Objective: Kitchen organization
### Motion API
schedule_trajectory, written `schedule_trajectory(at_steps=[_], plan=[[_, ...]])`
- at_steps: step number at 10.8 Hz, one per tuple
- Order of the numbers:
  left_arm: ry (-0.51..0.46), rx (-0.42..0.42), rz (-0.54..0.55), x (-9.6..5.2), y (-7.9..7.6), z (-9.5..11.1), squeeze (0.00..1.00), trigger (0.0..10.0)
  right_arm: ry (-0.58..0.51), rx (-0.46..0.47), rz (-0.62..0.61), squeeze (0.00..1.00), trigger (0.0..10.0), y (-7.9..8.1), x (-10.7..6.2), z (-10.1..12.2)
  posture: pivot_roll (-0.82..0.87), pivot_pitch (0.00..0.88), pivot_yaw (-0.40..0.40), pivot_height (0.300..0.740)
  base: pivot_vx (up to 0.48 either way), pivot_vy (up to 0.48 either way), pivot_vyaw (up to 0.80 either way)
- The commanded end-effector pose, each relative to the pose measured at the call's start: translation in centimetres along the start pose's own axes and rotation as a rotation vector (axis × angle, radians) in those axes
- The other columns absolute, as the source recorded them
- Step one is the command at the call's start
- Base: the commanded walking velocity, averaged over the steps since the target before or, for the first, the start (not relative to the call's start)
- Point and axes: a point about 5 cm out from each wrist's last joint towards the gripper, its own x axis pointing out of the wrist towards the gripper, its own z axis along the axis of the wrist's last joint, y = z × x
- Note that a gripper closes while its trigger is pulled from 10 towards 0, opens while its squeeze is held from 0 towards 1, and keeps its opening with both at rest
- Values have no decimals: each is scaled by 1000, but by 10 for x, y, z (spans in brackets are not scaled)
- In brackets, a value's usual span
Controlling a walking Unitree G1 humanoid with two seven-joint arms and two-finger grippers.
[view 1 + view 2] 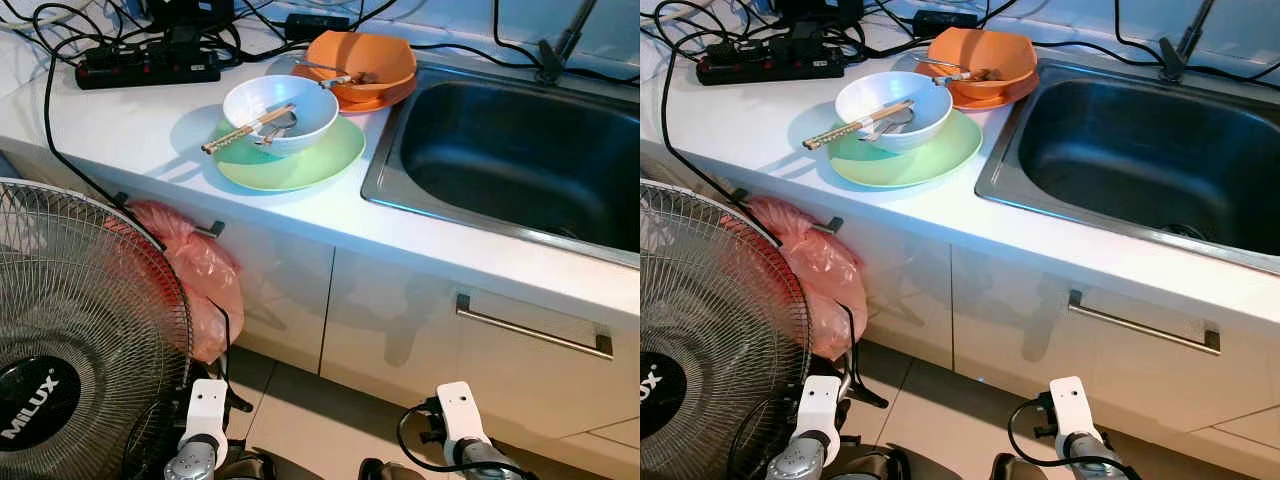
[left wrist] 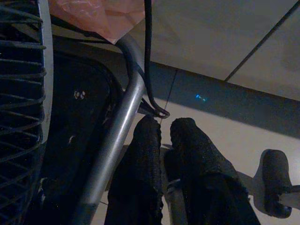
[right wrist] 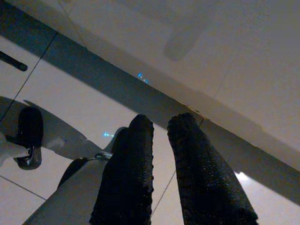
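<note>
Standing off, dishes waiting on the worktop (image 1: 120,130).
Left tool (image 2: 161,129) and right tool (image 3: 159,126) hang low, fingers together; next, probably reach for the white bowl (image 1: 280,110) beside the sink (image 1: 520,160).

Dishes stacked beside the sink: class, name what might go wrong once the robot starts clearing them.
1. The chopsticks lie loose across the white bowl and may slide off if it is lifted.
2. The power strip and its cables sit near the dishes, so an arm might snag them.
3. The fan crowds the left gripper.
</note>
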Motion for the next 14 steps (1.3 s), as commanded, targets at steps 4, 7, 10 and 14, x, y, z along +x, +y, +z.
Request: schedule_trajectory(at_steps=[4,7,10,14], plan=[[23,0,7,-2,1,-6,0,10000,13,5,-2,0,10000,1,-1,-3,5,134,-9,740,0,0,0],[25,2,5,-2,1,-6,0,10000,11,6,-1,0,10000,2,0,-3,5,128,-6,740,0,0,0],[26,3,3,-2,1,-6,0,10000,10,6,-3,0,10000,2,0,-2,5,133,-7,740,0,0,0],[27,-2,6,-2,1,-6,0,10000,8,9,-5,0,10000,2,0,-2,6,139,-9,740,0,0,0]])
